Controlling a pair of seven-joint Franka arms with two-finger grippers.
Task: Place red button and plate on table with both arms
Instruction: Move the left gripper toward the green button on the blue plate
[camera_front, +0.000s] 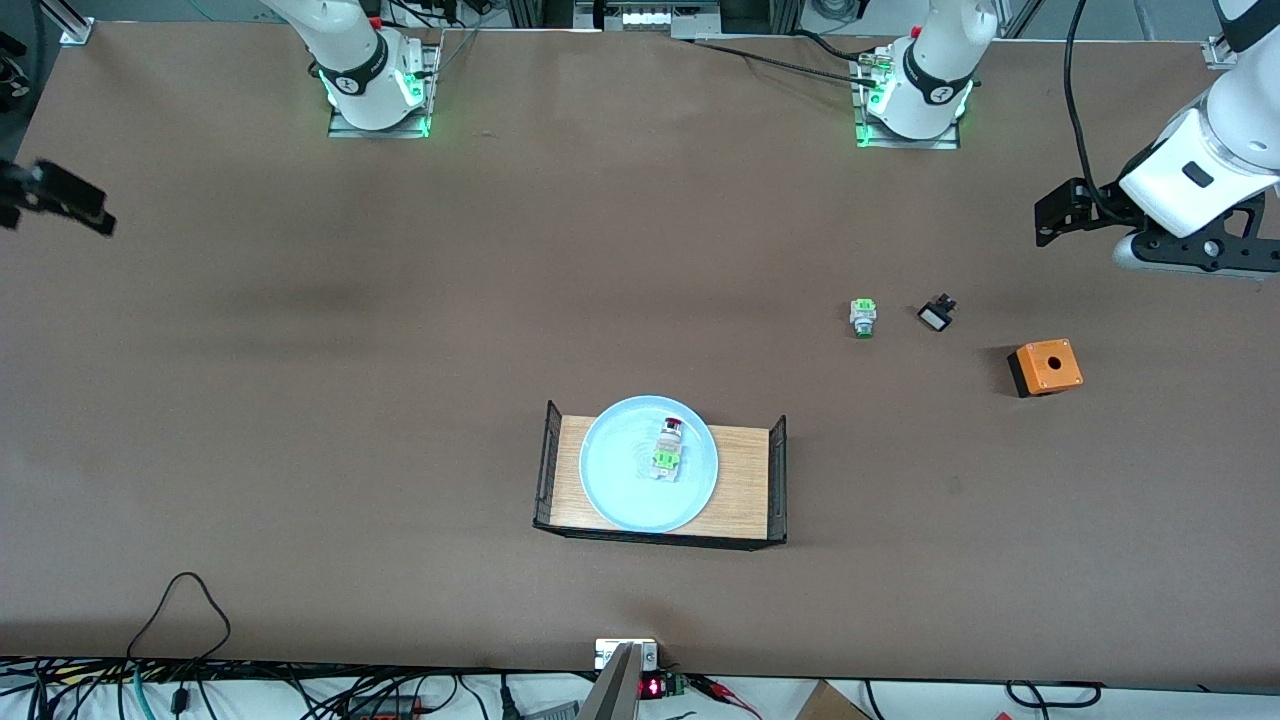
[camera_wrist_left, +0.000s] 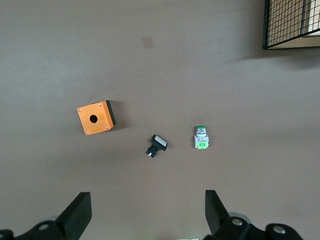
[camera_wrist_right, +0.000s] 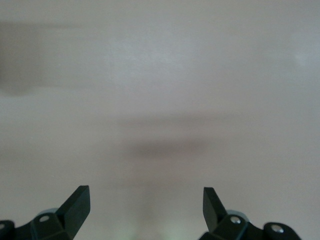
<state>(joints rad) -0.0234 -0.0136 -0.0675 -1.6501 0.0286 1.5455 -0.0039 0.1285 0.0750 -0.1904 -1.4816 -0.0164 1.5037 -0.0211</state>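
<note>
The red button (camera_front: 668, 449) is lying on its side in the middle of the plate (camera_front: 612, 478), and the plate is resting on a small wooden tray (camera_front: 745, 478) with black mesh ends, a little below the centre of the front view. None of it has been lifted yet, so the job looks to be at its very start. The button is best picked first, since it could roll or slide off if the plate were tipped. It should be pinched across its narrow body, not on the round red cap, and set down on a bare part of the brown surface (camera_front: 300, 420). The plate is smooth and shiny, so its low rim should be gripped firmly and it should be kept flat while it is carried over the mesh ends. In the right middle of the front view a green-capped switch (camera_front: 863, 317), a tiny black switch (camera_front: 936, 315) and an orange box (camera_front: 1045, 367) are seen; these should be left alone. The left end effector (camera_wrist_left: 145, 212) is hanging over those three things with its fingers spread wide and nothing held. The right end effector (camera_wrist_right: 146, 207) is at the upper left edge of the front view, over bare surface, also spread wide and empty.
</note>
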